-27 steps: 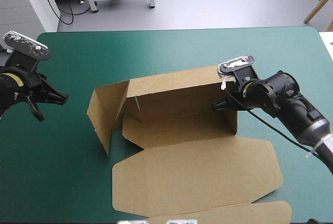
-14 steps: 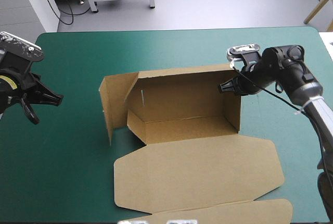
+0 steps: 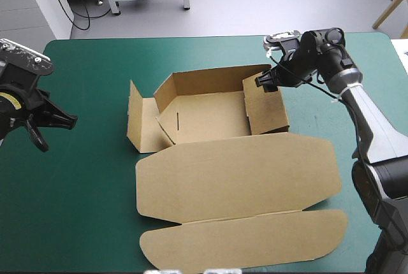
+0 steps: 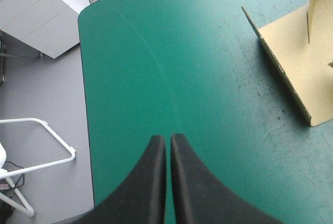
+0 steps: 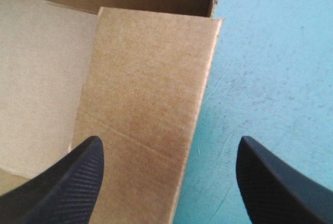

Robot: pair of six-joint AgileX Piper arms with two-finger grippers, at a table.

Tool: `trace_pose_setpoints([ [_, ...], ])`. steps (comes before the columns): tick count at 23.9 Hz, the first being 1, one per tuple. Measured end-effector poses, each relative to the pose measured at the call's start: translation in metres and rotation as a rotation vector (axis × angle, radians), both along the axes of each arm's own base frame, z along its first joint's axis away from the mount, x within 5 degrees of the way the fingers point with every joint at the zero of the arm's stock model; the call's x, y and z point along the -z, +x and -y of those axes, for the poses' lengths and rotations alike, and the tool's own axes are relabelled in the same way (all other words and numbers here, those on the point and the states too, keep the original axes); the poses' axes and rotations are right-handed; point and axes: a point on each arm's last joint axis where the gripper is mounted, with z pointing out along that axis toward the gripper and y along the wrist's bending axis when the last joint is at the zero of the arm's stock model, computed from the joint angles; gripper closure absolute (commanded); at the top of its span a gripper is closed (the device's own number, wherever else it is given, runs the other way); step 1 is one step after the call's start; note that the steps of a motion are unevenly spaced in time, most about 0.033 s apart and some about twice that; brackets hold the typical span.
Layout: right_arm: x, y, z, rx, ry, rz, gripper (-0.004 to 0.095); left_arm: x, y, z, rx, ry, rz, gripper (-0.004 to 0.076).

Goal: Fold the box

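Brown box [image 3: 204, 111] sits mid-table on the teal-green cover [image 3: 83, 210], walls partly up, lid [image 3: 236, 172] flat toward the near edge; only the high view shows all of that. My right gripper [image 5: 169, 146] is spread wide over its right end wall [image 5: 151, 104], maybe touching, hard to say. My left gripper [image 4: 167, 139] is pinched closed near the left edge, well apart.
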Motion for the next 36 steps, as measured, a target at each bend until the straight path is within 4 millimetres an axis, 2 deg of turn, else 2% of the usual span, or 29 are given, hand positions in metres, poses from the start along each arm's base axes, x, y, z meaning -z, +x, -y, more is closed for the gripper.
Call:
trace_pose_setpoints([
  [6,-0.053,-0.029,0.010,0.001,-0.016,0.090,0.0219,0.000,0.000,0.000,-0.007,-0.006,0.001,0.0714],
  [8,-0.072,-0.043,0.015,0.007,-0.013,0.131,0.0220,0.000,0.000,0.000,-0.007,-0.005,0.002,0.0714],
  [9,-0.087,-0.055,0.020,0.013,-0.009,0.170,0.0220,0.000,0.000,0.000,-0.008,-0.005,0.002,0.0714],
  [11,-0.102,-0.069,0.025,0.018,-0.001,0.211,0.0220,0.000,0.000,0.000,-0.010,-0.006,0.002,0.0714],
  [14,-0.119,-0.085,0.028,0.019,0.008,0.255,0.0220,0.000,0.000,0.000,-0.012,-0.009,0.002,0.0714],
  [18,-0.124,-0.090,0.028,0.013,0.031,0.264,0.0220,0.000,0.000,0.000,-0.013,-0.009,0.003,0.0714],
  [21,-0.114,-0.085,0.024,0.006,0.048,0.225,0.0220,0.000,0.000,0.000,-0.013,-0.008,0.003,0.0721],
  [23,-0.090,-0.072,0.020,0.005,0.049,0.144,0.0220,0.000,0.000,0.000,-0.013,-0.008,0.003,0.0730],
  [24,-0.069,-0.060,0.017,0.010,0.043,0.079,0.0220,0.000,0.000,0.000,-0.012,-0.010,0.002,0.0733],
  [28,-0.012,-0.029,0.009,0.021,0.030,-0.085,0.0220,0.000,0.000,0.000,-0.009,-0.017,0.001,0.0734],
  [29,-0.004,-0.024,0.008,0.022,0.033,-0.104,0.0220,0.000,0.000,0.000,-0.009,-0.017,0.001,0.0734],
  [31,0.025,-0.009,0.004,0.024,0.028,-0.170,0.0220,0.000,0.000,0.000,-0.009,-0.017,0.001,0.0734],
  [33,0.041,-0.001,0.002,0.024,0.022,-0.190,0.0236,0.000,0.000,0.000,-0.009,-0.017,0.001,0.0734],
  [36,0.051,0.007,0.001,0.022,0.021,-0.186,0.0358,0.000,0.000,0.000,-0.009,-0.016,0.000,0.0734],
])
